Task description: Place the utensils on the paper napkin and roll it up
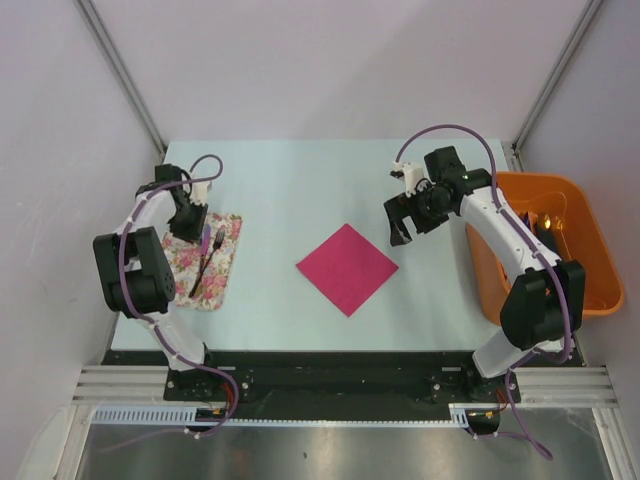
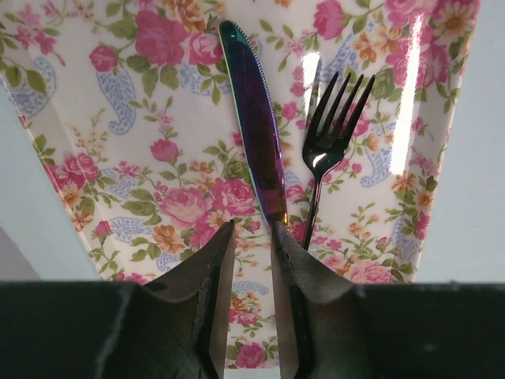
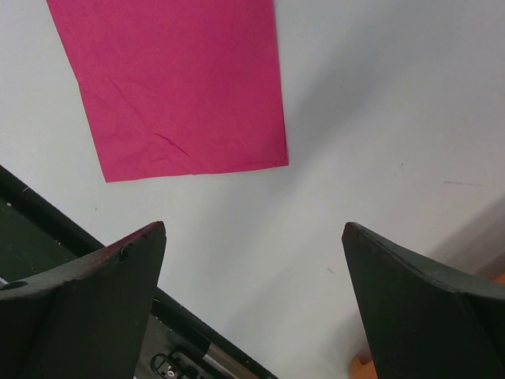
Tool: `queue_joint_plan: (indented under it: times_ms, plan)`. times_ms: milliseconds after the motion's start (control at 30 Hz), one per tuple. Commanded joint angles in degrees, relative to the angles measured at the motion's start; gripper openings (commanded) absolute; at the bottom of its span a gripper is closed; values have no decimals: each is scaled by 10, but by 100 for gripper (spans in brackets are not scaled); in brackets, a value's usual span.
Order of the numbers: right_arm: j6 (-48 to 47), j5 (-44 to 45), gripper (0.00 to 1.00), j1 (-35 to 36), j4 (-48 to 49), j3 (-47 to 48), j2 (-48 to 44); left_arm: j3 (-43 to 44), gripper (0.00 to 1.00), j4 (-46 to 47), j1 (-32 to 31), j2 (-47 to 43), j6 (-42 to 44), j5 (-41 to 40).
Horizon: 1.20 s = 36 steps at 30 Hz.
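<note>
Jaws of the left gripper [image 2: 252,230] stood narrow at the knife [image 2: 254,118] blade (grip unclear), those of the right gripper [image 3: 252,230] spread; 2 utensils [image 2: 323,154] lay on the floral mat [image 2: 142,158], paper napkin [image 1: 346,267] bare

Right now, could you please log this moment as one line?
left gripper: narrow gap at knife blade | right gripper: open above table | napkin: bare

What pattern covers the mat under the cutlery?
The mat shows pink roses, blue paisley; clearest from left wrist.

No legible text anywhere
</note>
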Motion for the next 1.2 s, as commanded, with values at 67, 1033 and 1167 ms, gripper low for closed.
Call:
queue_joint_plan:
  times_ms: [67,1033,1167]
  plan:
    - [-3,4,100,-6,1,14,9,-49,29,8,3,-22,-5,-17]
    - [10,-13,100,-36,-3,53,36,-97,10,38,10,25,-27,-15]
    - [9,-38,100,-42,-6,60,33,-73,0,31,10,18,-27,-14]
